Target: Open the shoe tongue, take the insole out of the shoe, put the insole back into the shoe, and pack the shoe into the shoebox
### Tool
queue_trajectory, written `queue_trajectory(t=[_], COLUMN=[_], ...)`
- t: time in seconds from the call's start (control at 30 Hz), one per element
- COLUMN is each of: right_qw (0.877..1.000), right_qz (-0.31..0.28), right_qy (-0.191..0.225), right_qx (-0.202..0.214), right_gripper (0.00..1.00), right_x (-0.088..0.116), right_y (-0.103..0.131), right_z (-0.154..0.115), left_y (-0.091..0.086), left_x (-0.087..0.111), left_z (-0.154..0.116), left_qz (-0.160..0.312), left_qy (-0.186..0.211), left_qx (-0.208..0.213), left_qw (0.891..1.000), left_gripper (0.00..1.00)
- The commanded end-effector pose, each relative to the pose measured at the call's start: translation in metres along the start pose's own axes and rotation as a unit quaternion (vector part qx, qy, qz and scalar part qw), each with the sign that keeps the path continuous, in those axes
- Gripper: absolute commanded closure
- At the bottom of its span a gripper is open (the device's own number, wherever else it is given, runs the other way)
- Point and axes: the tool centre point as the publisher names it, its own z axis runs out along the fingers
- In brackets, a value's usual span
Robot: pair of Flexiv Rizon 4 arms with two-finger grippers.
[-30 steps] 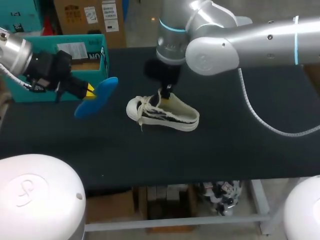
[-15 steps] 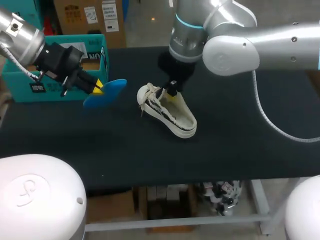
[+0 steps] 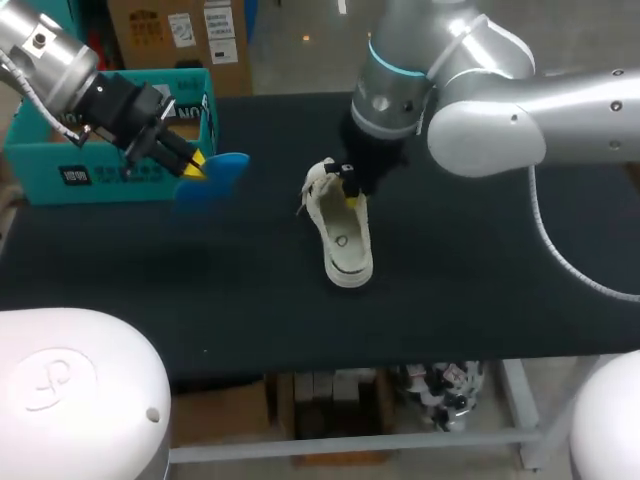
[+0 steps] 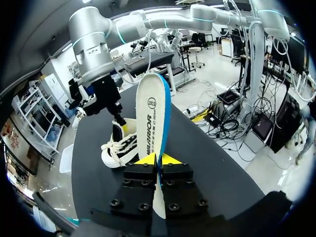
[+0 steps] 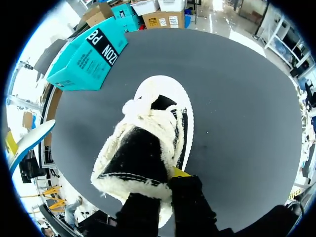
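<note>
My left gripper (image 3: 194,164) is shut on the middle of one edge of the blue insole (image 3: 213,180), holding it above the table just right of the teal shoebox (image 3: 110,140). In the left wrist view the insole (image 4: 153,116) stands up between the gripper's (image 4: 159,159) yellow tips, white printed side showing. The white shoe (image 3: 342,238) lies mid-table, heel toward the front edge. My right gripper (image 3: 350,190) is shut on its fleece-edged black tongue (image 5: 140,155), pulled up from the shoe (image 5: 170,106). One yellow tip (image 5: 180,172) shows beside the tongue.
The open shoebox (image 5: 89,52) stands at the table's back left corner. The black tabletop (image 3: 470,270) stretches bare to the right of and in front of the shoe. The right arm (image 3: 520,100) spans the back right of the table.
The right gripper has moved right and swung the shoe round, so its heel now points to the front edge. The left gripper has carried the insole back and slightly right, closer to the box.
</note>
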Motion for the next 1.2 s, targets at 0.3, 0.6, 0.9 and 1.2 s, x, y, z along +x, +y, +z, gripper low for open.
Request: queue_trajectory(t=[0.3,0.6,0.9,1.2], right_qw=[1.0,1.0,0.999,0.998], right_qz=[0.018,0.021,0.027,-0.01], right_qy=[0.0,0.015,0.008,0.067], right_qx=[-0.001,-0.003,-0.031,-0.009], right_gripper=[1.0,0.0,0.0,0.0], right_x=[0.012,0.006,0.002,-0.007], right_y=[-0.002,-0.004,-0.03,-0.048], right_z=[0.02,0.029,-0.018,-0.063], left_y=[0.014,0.012,-0.017,-0.045], left_x=[-0.006,-0.005,0.007,0.024], left_z=[0.002,0.011,0.023,0.041], left_qz=[0.019,0.021,0.076,0.161], left_qy=[0.044,0.054,0.059,0.069], left_qx=[0.016,0.013,-0.004,0.015], left_qw=[0.999,0.998,0.995,0.984], left_gripper=[1.0,1.0,1.0,1.0])
